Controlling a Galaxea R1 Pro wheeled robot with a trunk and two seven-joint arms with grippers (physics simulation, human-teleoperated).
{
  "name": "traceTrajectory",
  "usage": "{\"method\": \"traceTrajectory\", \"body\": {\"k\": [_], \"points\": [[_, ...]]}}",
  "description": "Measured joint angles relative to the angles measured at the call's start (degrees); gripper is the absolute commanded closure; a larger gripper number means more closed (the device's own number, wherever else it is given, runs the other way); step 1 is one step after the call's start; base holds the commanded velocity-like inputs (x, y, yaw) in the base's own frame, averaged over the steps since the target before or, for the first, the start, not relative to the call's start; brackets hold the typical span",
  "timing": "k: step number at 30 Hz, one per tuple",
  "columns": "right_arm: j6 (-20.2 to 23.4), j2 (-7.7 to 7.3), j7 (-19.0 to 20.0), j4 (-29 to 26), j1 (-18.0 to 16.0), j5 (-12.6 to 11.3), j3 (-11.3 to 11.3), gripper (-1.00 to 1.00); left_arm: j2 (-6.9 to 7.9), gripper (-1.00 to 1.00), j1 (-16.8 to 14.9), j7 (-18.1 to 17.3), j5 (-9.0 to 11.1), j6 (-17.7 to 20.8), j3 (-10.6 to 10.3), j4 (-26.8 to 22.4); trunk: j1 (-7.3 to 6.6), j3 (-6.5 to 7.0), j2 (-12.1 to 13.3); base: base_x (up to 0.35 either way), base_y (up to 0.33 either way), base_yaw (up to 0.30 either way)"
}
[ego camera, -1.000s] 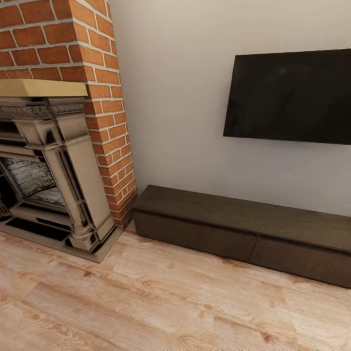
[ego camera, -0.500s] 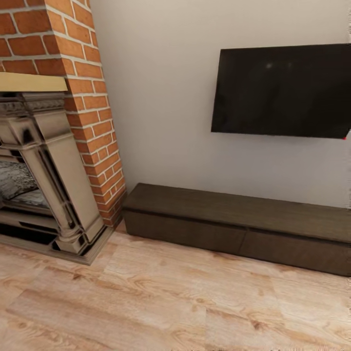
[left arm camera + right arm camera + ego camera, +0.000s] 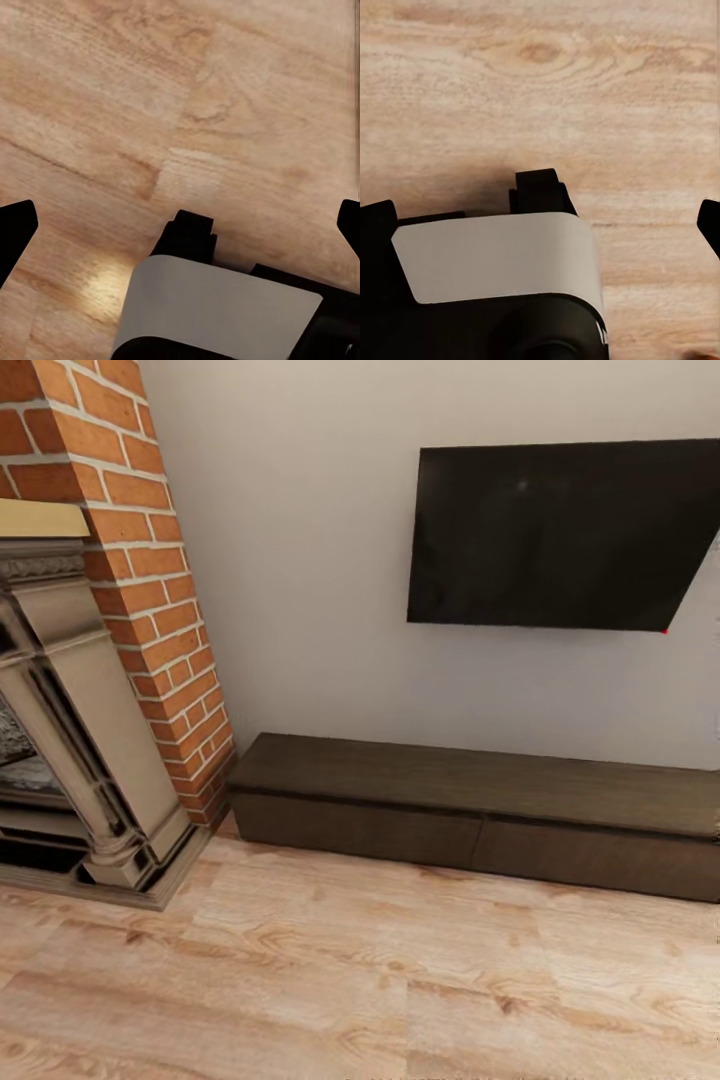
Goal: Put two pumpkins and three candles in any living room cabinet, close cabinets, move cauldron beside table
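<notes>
The cabinet [image 3: 470, 792], long, low and dark brown, stands against the white wall with both flat drawer fronts flush and shut. The pumpkins, candles, cauldron and table are out of view. In the left wrist view my left gripper [image 3: 182, 222] hangs over bare wooden floor, its dark fingertips [image 3: 15, 229] far apart at the picture's edges, open and empty. My right gripper [image 3: 544, 219] is likewise open over the floor, with nothing between its fingers [image 3: 378, 219].
An ornate beige-and-black fireplace [image 3: 70, 740] with a red brick chimney [image 3: 150, 580] stands left of the cabinet. A black TV [image 3: 560, 535] hangs on the wall above it. Light wooden floor [image 3: 360, 970] stretches in front. A white and black part of my body [image 3: 217, 307] shows below the left gripper.
The head view has swung to the right, so fireplace, cabinet and TV have slid left in the picture. None of the things themselves has moved.
</notes>
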Motion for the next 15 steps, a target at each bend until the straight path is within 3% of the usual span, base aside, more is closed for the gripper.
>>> {"method": "traceTrajectory", "body": {"k": [15], "points": [[0.06,0.02,0.06,0.0,-0.02,-0.02,0.0,-1.0,-0.07,-1.0,0.0,0.0,0.0,0.0,0.0,-0.14,0.0,-1.08,0.0,0.0,0.0,-0.187]]}}
